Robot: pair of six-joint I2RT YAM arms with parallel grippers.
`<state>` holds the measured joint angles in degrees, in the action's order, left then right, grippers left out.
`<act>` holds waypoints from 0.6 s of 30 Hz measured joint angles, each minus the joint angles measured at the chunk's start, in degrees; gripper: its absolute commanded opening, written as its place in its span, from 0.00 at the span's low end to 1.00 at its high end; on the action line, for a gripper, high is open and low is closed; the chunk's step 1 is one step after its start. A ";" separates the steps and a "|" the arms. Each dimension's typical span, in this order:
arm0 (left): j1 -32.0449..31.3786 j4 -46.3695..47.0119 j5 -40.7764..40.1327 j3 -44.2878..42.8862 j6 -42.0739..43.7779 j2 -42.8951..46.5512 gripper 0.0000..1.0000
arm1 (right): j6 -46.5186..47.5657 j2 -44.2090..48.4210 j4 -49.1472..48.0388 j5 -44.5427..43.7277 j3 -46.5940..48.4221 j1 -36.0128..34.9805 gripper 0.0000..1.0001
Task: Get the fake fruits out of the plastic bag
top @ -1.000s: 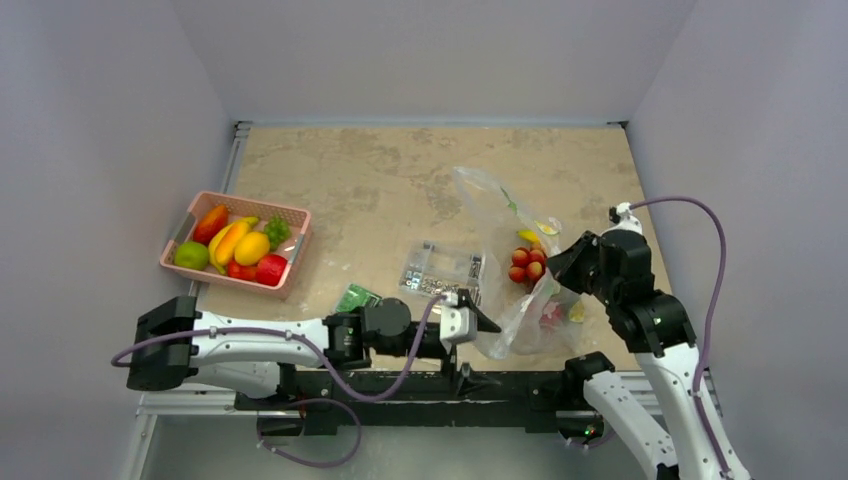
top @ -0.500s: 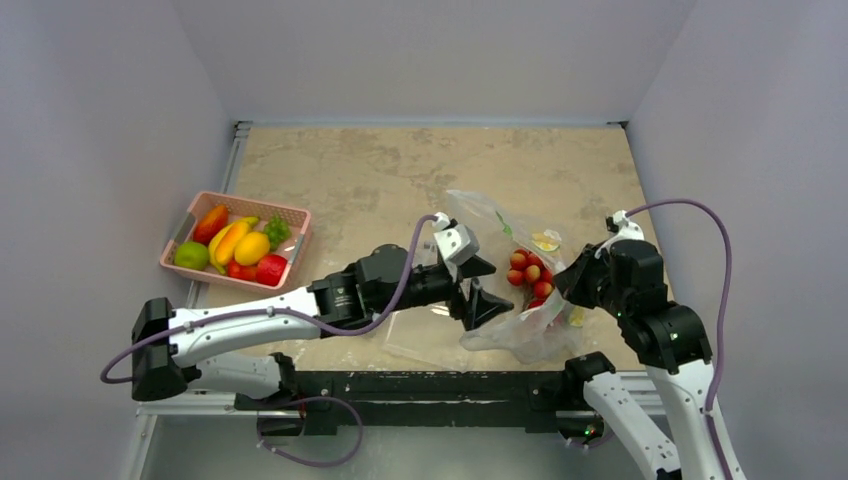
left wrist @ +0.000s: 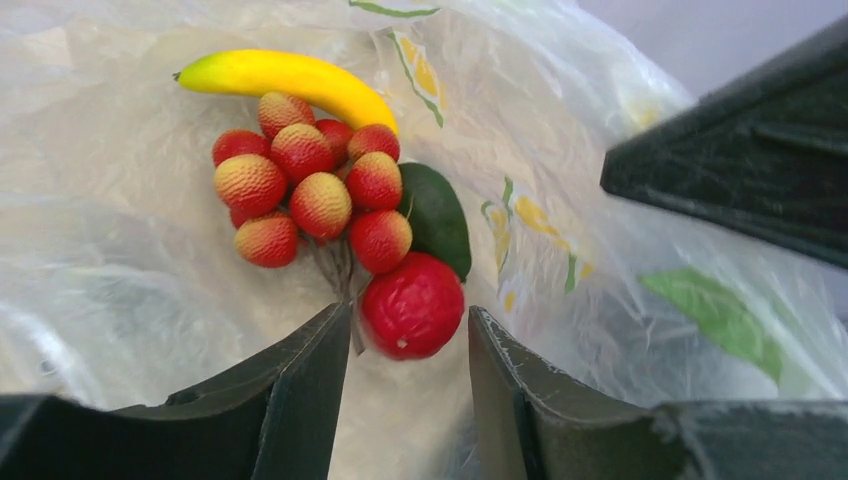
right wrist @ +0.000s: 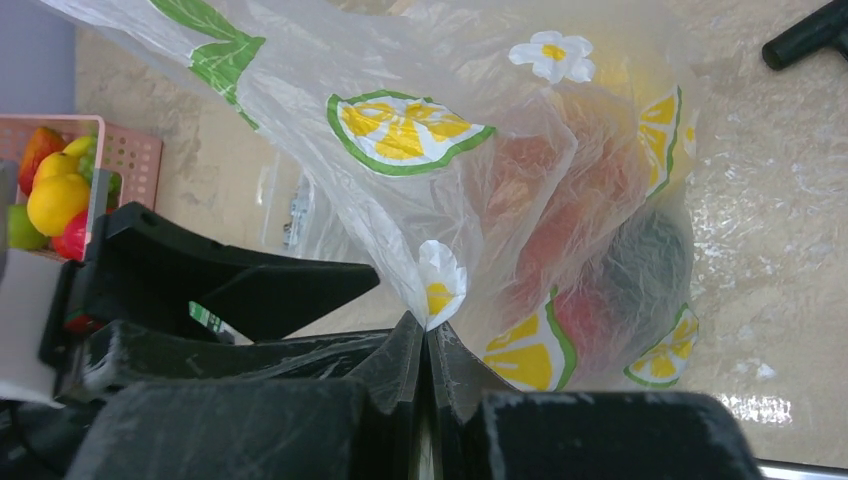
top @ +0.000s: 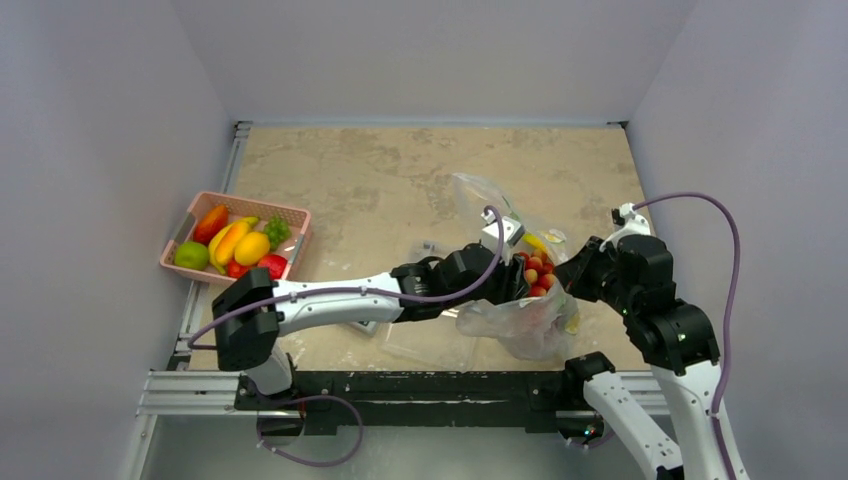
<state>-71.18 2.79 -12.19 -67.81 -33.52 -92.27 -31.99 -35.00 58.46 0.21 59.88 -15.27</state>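
The plastic bag [top: 522, 322] with lemon-slice prints [right wrist: 402, 128] lies at the right front of the table, its mouth held up. My right gripper [right wrist: 425, 330] is shut on a pinch of its rim. The left gripper [left wrist: 408, 318] reaches inside the bag [left wrist: 120, 290], open. Its fingertips flank a round red fruit [left wrist: 413, 305] with small gaps on both sides. Beyond it lie the bunch of red lychees [left wrist: 300, 190], a yellow banana [left wrist: 290, 78] and a dark green fruit [left wrist: 440, 215]. From above, the lychees [top: 535, 272] show beside the left gripper [top: 513, 277].
A pink basket [top: 255, 203] of other fruits stands at the left, also visible in the right wrist view [right wrist: 125, 150]. A clear hard box [top: 428, 249] of small parts lies under the outstretched left arm [top: 340, 295]. The right arm [top: 650, 300] stands to the right of the bag.
The left arm swung from the table's front edge up and right into the bag's mouth, and its jaws narrowed. The right gripper kept its hold on the bag, shifting slightly.
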 measured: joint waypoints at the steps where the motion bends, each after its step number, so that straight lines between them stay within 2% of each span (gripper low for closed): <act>1: 0.09 -0.28 0.09 -1.25 -0.61 -1.38 0.45 | 0.00 0.02 -0.02 0.00 0.04 0.00 0.00; 7: 0.31 -0.87 1.51 -7.39 -5.64 -8.70 0.41 | -0.02 0.37 0.04 0.02 0.07 0.00 0.00; 10: 0.28 -0.76 2.23 -7.85 -7.89 -11.63 0.52 | -0.04 0.87 0.09 0.02 0.07 0.00 0.00; 14: 0.28 -0.57 3.39 -7.85 -11.04 -15.54 0.56 | -0.09 1.66 0.31 0.00 -0.07 0.00 0.00; 18: 0.17 1.01 4.28 -7.78 -13.92 -19.12 0.72 | -0.09 2.32 0.28 0.00 -0.74 0.02 0.00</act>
<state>-71.00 3.79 -7.90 -75.59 -47.44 -111.39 -32.08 -32.69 58.74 0.21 59.13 -15.25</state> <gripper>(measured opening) 0.619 0.004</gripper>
